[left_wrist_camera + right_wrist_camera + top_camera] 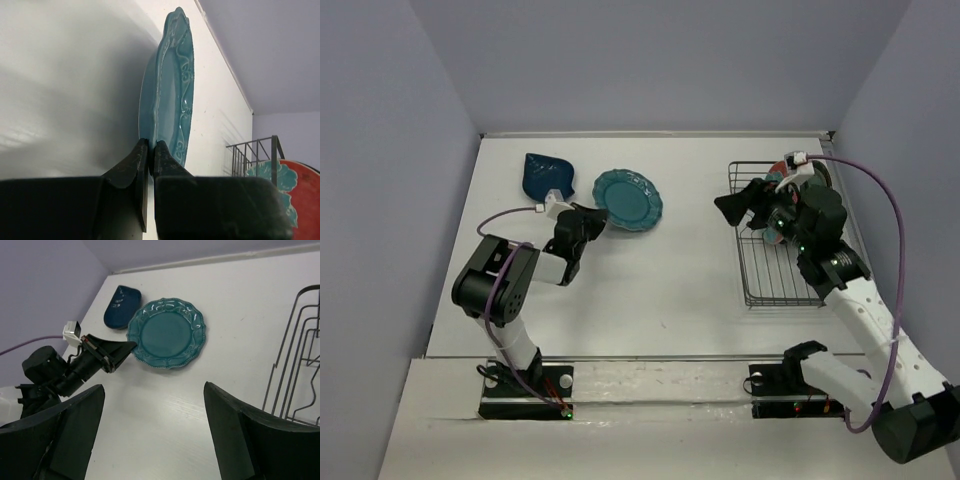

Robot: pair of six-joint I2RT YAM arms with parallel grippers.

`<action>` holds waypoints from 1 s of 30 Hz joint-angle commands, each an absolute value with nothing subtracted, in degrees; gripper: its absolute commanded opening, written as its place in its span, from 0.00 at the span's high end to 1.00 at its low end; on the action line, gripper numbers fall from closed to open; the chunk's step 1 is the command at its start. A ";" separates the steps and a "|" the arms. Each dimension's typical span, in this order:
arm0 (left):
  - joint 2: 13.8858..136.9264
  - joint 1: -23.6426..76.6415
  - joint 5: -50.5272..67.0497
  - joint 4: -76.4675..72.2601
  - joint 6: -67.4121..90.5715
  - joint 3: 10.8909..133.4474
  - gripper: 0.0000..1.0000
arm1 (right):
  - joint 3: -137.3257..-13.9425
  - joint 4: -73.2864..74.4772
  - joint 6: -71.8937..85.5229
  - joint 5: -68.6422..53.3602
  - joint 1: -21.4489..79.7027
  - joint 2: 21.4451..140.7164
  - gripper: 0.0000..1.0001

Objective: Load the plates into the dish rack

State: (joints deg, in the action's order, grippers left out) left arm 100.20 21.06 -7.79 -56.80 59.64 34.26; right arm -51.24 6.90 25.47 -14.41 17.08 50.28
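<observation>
Right now the left gripper point(598, 216) is reaching to the near-left rim of the teal scalloped plate point(630, 198), which is tilted and raised off the desk point(670, 300), left of centre and towards the far side. In the left wrist view its jaws are sitting almost together, with the plate's edge running into the thin slit between them. So it is looking closed on that rim, and the plate is already leaving the desk.

The plate is extending to the far right of this gripper. Being round, it is offering no long axis to line up. The dish rack point(770, 285) is standing well apart on the right side of the desk, its long axis running near to far. A red plate with teal flowers point(300, 185) is already standing at its far end.

The left arm is clearly the nearer one to the teal plate. The right gripper point(745, 200) is hanging over the rack's left edge with its jaws spread wide, carrying nothing. By my reading, the coming move is turning on that wide rightward gap between plate and rack.

A navy leaf-shaped plate point(544, 175) is lying just beside the teal one, to its far left. No brand, label or writing is showing legibly anywhere.
</observation>
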 commanded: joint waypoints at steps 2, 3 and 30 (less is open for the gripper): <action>89.23 21.53 -4.31 -70.22 59.59 30.42 0.94 | -51.50 4.13 26.36 -14.06 21.35 57.28 0.11; 88.08 21.53 -3.78 -70.40 59.68 29.80 0.94 | -51.59 3.78 26.72 -14.15 21.97 57.30 0.10; 53.71 21.27 15.02 -59.41 62.75 24.52 0.94 | -50.98 -14.85 34.09 -29.44 25.05 78.92 0.02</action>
